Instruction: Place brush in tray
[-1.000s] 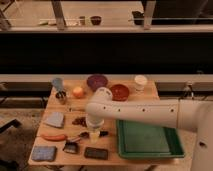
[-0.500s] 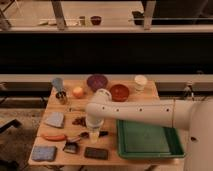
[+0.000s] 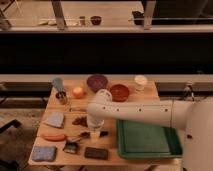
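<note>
The brush lies on the counter near its front edge, not yet in the tray. It sits between the blue sponge and the black block, with the red carrot-like piece just behind it. Its blocky head shows at the low left. The thin handle seems to slant up and to the right, though you should treat that axis as a guess.

Your pincer hangs from the single arm just above the counter, near the tray's left rim. You cannot tell how wide it stands or whether it has hold of anything; a pale yellowish shape sits right at its tip. The brush is left of the pincer in the view and a little nearer the front edge. The tray is on the pincer's other side, to the right. So the coming move calls for a short reach left and forward, then a carry back right over the rim.

Against the earlier frames, the arm's end has sunk slightly toward the counter. The brush has not shifted.
</note>
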You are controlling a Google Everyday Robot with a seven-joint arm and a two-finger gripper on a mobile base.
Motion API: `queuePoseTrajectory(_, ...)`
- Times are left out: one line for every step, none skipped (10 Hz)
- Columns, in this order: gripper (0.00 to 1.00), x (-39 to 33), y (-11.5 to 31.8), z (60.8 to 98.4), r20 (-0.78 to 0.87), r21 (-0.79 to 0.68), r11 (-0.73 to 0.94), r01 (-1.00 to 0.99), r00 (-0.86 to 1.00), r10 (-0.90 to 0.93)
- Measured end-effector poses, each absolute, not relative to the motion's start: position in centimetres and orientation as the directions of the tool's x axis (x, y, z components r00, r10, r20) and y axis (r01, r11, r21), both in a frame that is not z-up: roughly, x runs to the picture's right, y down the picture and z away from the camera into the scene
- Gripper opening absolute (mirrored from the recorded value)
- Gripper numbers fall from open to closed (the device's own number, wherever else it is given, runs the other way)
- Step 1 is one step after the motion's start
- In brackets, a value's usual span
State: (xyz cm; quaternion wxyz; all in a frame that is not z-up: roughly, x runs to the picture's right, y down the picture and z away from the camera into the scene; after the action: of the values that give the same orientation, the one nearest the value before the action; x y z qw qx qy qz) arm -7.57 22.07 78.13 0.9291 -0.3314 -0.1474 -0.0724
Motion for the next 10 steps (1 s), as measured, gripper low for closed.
queuePoseTrajectory(0.80,-7.6,22.0,77.8,0.320,-0.592,0.772,0.231,0.947,-0.038)
queuePoseTrajectory(0.80,-7.8,21.7,77.4,0.321,-0.582,0.778,0.235,0.946,-0.046)
queuePoseTrajectory(0.80,-8.2,21.1,76.4,0.326,-0.563,0.788,0.248,0.943,-0.064)
queuePoseTrajectory(0.79,-8.6,20.8,75.7,0.331,-0.552,0.793,0.257,0.941,-0.075)
queuePoseTrajectory(0.72,-8.9,20.6,75.1,0.338,-0.541,0.796,0.270,0.937,-0.088)
queuePoseTrajectory(0.62,-9.0,20.7,74.9,0.345,-0.534,0.797,0.282,0.933,-0.099)
queuePoseTrajectory(0.54,-9.2,20.7,74.8,0.349,-0.529,0.798,0.291,0.931,-0.108)
queuePoseTrajectory(0.42,-9.4,21.0,74.8,0.358,-0.527,0.794,0.302,0.927,-0.115)
queuePoseTrajectory(0.36,-9.3,21.1,74.9,0.358,-0.529,0.792,0.303,0.927,-0.116)
queuePoseTrajectory(0.34,-9.2,21.3,75.1,0.356,-0.533,0.791,0.301,0.928,-0.113)
